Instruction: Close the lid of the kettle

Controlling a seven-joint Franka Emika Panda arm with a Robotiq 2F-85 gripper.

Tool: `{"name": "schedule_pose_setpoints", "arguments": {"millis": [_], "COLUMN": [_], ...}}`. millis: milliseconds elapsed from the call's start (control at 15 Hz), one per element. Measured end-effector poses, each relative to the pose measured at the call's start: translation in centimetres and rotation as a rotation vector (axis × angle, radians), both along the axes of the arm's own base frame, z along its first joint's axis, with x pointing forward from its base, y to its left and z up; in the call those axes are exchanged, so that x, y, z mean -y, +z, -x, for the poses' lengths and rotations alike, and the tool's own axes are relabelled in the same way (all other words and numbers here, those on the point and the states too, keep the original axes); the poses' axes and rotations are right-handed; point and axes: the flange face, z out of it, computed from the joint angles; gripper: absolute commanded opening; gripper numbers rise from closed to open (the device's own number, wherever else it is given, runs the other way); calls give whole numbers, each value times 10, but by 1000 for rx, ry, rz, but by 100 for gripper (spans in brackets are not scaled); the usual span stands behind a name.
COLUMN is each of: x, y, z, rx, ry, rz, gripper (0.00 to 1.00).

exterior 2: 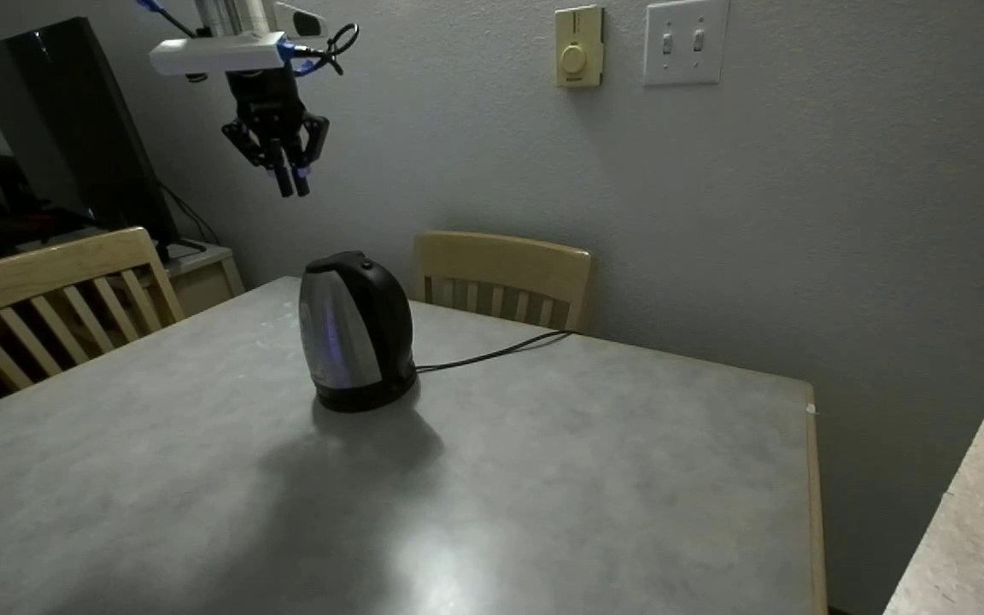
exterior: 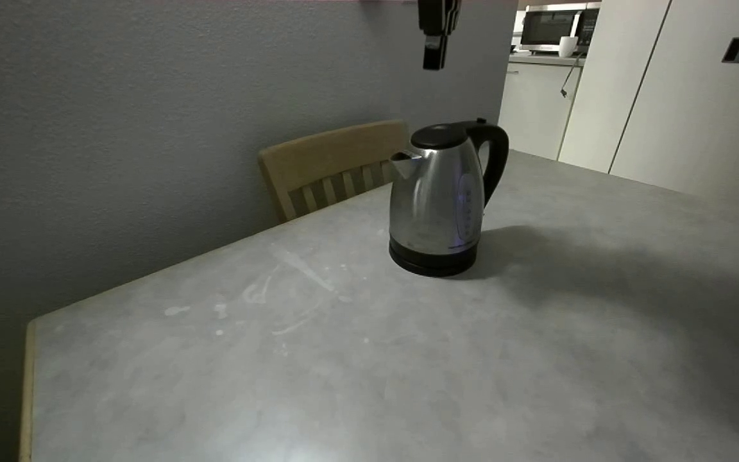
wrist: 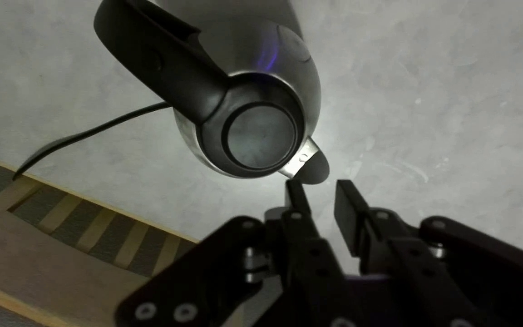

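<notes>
Hanging slightly spread, with nothing pinched, the tool [wrist: 320,190] is held clear, higher than the lid [wrist: 261,136], perhaps because that looks seated already. The kettle [exterior: 437,202] is stood upright on the table [exterior: 215,385], presumably so any press is borne.

In an exterior view, a silver kettle [exterior: 430,202] stands upright on the far part of a grey table [exterior: 280,385], its spout [exterior: 406,165] toward the left and its black handle [exterior: 501,153] on the right. The dark lid [exterior: 439,135] lies flat on top. The gripper [exterior: 433,61] hangs higher, well apart from the lid. Left of the kettle, a wooden chair [exterior: 337,151] stands at the far edge and pale smears [exterior: 220,310] mark the table. Far right, a white cup [exterior: 568,47] stands before a microwave [exterior: 546,29].
</notes>
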Motion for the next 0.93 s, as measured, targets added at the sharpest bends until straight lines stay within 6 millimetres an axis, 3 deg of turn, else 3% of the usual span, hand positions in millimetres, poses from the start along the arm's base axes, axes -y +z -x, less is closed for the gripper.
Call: {"name": "schedule_pose_setpoints", "arguments": {"millis": [333,467,933], "x": [2,2,2], "y": [-1,-1,2], "z": [0,0,-1], "rx": [-4,-4,11], "ry": [0,-1,0], "rz": [9,9,7], "gripper": [90,99,100]}}
